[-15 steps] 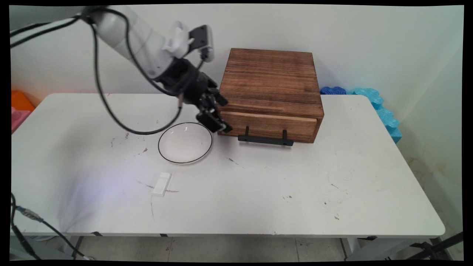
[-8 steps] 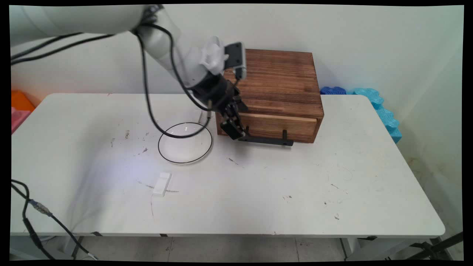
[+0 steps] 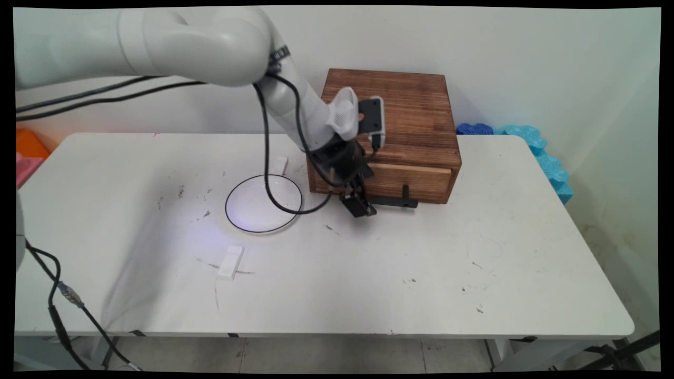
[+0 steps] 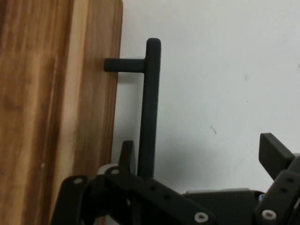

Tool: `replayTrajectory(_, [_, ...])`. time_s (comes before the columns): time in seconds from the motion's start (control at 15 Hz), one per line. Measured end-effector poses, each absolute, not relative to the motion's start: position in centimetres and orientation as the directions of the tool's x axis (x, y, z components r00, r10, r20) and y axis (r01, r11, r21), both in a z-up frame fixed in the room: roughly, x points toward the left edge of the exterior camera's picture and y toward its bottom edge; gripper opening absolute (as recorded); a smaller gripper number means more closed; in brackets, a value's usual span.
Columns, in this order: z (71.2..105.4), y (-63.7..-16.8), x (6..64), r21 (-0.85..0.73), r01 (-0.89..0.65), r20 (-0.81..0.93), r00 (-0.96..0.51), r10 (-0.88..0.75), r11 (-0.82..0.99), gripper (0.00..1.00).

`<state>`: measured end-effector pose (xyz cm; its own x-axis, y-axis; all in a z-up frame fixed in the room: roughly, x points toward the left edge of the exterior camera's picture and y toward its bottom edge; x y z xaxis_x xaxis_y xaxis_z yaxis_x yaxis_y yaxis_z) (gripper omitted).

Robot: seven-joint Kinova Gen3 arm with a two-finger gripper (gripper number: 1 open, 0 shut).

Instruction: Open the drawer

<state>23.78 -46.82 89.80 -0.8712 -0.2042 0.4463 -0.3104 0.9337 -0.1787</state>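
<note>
jaws spread astride drawer handle (image 4: 149,108), white table (image 3: 368,273).

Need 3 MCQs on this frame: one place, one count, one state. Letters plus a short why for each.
1. Where is the black two-finger gripper?
A. over the clear round dish
B. at the black bar handle of the brown wooden drawer box
C. above the white table's near edge

2. How many small white rectangular blocks lie on the white table?
A. one
B. two
C. four

3. How do the gripper's fingers stand?
A. open, with the bar handle between them
B. shut on a white block
C. shut on nothing

Answers:
1 B: it sits at the left end of the black bar handle of the wooden drawer box.
2 B: one block near the clear dish, another behind it.
3 A: the hand view shows one finger by the drawer front, the other far across the bar.
</note>
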Motion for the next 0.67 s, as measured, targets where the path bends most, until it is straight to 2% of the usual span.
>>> replayTrajectory(0.67, [84.7,-48.5,21.4,-0.198,-0.292,0.425,-0.886,-0.187,0.936,1.00])
